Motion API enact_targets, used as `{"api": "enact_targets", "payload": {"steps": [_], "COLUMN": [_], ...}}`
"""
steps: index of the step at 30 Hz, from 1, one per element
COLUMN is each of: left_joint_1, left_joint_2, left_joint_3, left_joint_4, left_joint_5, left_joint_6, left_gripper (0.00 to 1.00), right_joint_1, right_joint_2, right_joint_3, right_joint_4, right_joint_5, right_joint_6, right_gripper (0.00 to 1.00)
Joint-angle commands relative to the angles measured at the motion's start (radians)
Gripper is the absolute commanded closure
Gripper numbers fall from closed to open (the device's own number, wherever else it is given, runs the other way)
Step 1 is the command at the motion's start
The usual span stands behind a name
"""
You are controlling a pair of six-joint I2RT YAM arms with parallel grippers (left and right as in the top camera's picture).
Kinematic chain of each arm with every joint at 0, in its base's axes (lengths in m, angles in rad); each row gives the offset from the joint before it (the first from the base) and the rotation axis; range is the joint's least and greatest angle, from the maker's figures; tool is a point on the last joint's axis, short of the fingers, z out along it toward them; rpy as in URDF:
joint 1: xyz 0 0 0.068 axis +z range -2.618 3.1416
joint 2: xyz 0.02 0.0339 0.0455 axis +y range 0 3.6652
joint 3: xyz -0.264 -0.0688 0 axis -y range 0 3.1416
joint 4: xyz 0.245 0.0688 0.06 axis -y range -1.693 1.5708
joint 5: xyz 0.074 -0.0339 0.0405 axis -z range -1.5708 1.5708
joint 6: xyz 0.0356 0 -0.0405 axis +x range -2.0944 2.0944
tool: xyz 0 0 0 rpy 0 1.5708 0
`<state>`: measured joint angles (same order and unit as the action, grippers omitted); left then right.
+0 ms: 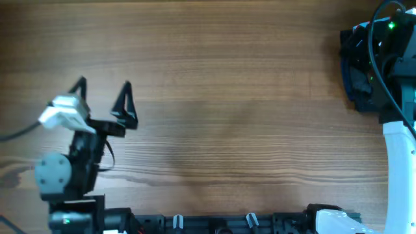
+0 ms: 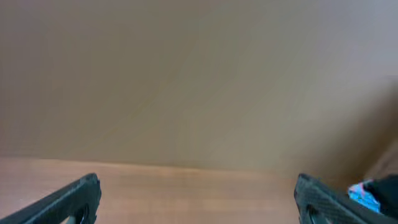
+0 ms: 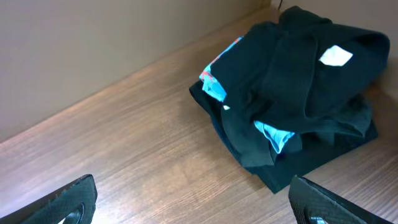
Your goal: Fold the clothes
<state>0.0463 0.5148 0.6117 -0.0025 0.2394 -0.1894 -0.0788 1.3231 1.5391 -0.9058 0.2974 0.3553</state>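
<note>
The black T-shirt [image 3: 311, 81] lies crumpled on top of a pile at the table's far right, its white label [image 3: 336, 56] showing. In the overhead view the pile [image 1: 356, 81] is mostly hidden under my right arm. My right gripper [image 3: 193, 186] is open and empty, hovering over bare wood just short of the pile. My left gripper [image 1: 103, 84] is open and empty over the left side of the table, far from the shirt. In the left wrist view its fingers [image 2: 198, 183] frame bare wood and the wall behind it.
A light-blue garment [image 3: 214, 84] is sandwiched under the black shirt. A dark navy folded stack [image 3: 311, 165] lies at the bottom of the pile. A wall [image 3: 93, 43] rises behind the wooden table [image 1: 227, 97]. The arm bases stand along the front edge.
</note>
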Motion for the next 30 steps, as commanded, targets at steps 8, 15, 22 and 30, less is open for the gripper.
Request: {"api": "enact_targets", "payload": {"steps": [8,15,22,30], "left_joint_1": [-0.001,-0.012,-0.012,-0.012], "left_joint_2": [-0.241,-0.340,-0.424,-0.500], "left_joint_3": [-0.304,-0.407,-0.458,-0.502], "left_joint_4": [0.067,0.068,0.067,0.067], "left_joint_5": [0.025,0.013,0.002,-0.013], "left_joint_6": [-0.002,-0.001,0.002,0.002], "left_gripper": [0.00,0.00,0.00,0.00], "right_joint_1": [0.003,0.003,0.003,0.003], "right_joint_2": [0.009,0.008,0.009,0.008], "right_joint_3": [0.005,0.005,0.005,0.005], "right_joint_4": [0.000,0.000,0.000,0.000], "right_joint_5": [0.027,0.027,0.027,0.027], "right_joint_6": [0.011,0.011,0.011,0.011], "right_gripper": [0.00,0.00,0.00,0.00]}}
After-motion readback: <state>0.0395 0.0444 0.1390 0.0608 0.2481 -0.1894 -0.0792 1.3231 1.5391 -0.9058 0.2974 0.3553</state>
